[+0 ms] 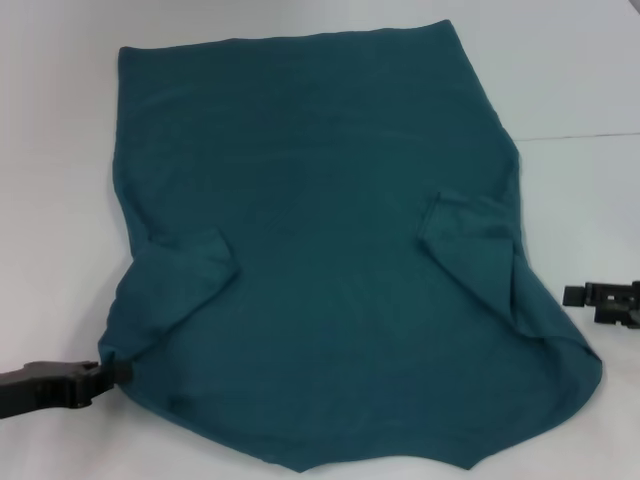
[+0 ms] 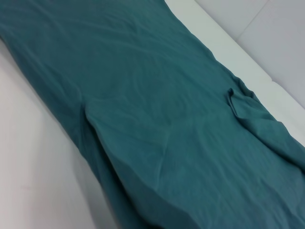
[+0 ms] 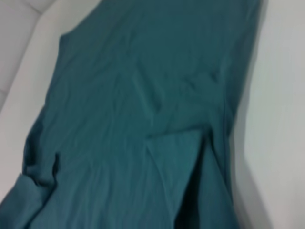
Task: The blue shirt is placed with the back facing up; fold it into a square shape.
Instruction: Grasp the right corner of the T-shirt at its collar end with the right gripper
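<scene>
Already the left pincer (image 1: pixel 118 370) was clenched on the blue shirt (image 1: pixel 320 250) at its near left corner; the right pincer (image 1: pixel 580 296) waited beside the right edge, its grip unreadable. Both sleeves lay folded inward on the white surface (image 1: pixel 60 150); the lengthwise folds remained.

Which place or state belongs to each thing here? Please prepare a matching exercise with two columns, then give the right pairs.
1. blue shirt
2. left gripper
3. right gripper
4. table

a. apart from the fabric, at the robot's right
b. white, under everything
c. at the shirt's near left corner
d. spread flat, both sleeves folded inward

Pairs: 1-d, 2-c, 3-a, 4-b
</scene>
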